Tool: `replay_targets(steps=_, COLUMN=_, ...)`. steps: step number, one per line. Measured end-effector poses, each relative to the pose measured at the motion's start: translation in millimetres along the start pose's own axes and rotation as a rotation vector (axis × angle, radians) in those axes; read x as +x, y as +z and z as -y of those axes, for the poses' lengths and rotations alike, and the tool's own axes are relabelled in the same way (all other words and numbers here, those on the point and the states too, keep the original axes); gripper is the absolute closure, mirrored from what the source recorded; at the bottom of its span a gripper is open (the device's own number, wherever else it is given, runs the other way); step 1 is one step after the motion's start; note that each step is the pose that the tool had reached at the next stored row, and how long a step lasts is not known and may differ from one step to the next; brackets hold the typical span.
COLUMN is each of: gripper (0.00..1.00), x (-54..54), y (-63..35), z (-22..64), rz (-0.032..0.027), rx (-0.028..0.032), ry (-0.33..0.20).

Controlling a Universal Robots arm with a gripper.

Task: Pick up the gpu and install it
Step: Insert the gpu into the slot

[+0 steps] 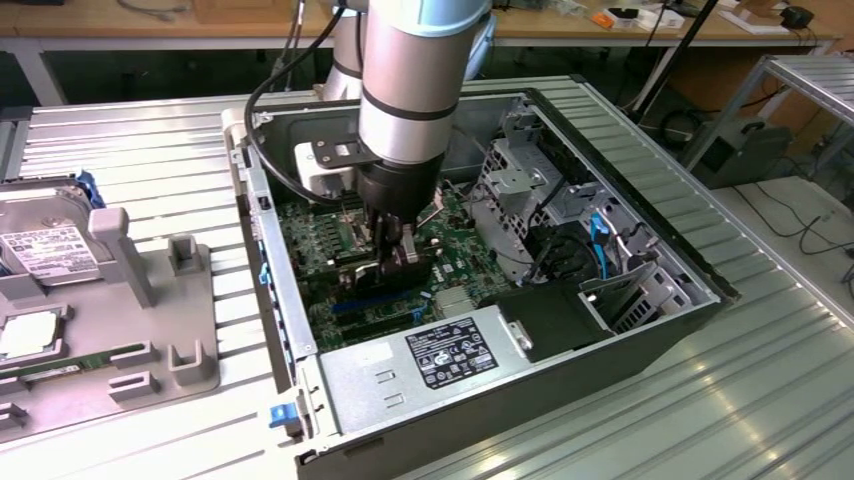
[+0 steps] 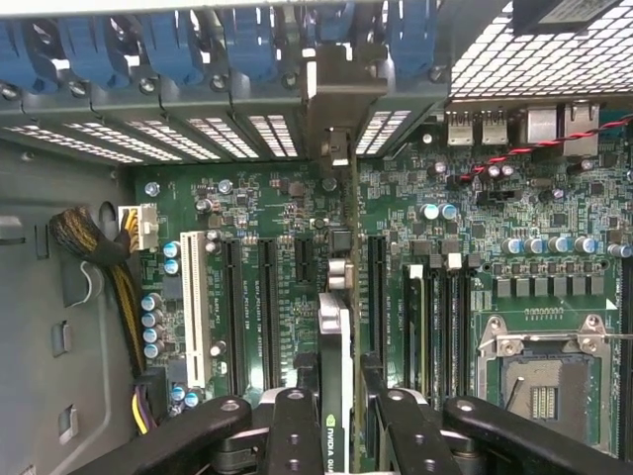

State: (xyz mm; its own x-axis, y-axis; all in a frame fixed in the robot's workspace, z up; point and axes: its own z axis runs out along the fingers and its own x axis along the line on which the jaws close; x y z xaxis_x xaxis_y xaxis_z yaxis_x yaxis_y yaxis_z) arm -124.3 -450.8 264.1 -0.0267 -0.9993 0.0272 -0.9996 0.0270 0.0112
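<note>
The gpu (image 2: 335,332) stands on edge between my fingers, its green-and-white label strip facing the camera. My gripper (image 2: 338,398) is partly open and opening around it. The card runs from my fingers toward the case's rear wall, where its metal bracket (image 2: 334,104) meets the row of blue slot latches. It sits over the green motherboard (image 2: 267,213), among the long black expansion slots (image 2: 265,307). Whether it is seated in a slot, I cannot tell. In the exterior view my gripper (image 1: 399,262) reaches down into the open computer case (image 1: 667,262) with the black gpu (image 1: 404,272) low over the board.
A power supply (image 1: 427,368) fills the case's near end and a metal drive cage (image 1: 523,190) with blue cables stands on the exterior view's right. The CPU socket (image 2: 539,388) lies beside the slots. A grey fixture (image 1: 147,300) with a hard drive (image 1: 40,245) sits outside the case.
</note>
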Motion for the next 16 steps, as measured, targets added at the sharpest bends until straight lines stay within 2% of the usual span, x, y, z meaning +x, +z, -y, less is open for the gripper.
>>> replay_targets(steps=16, gripper=0.73, x=-0.2, y=-3.4, z=-0.1, rz=-0.0006, rx=-0.0006, ry=0.0)
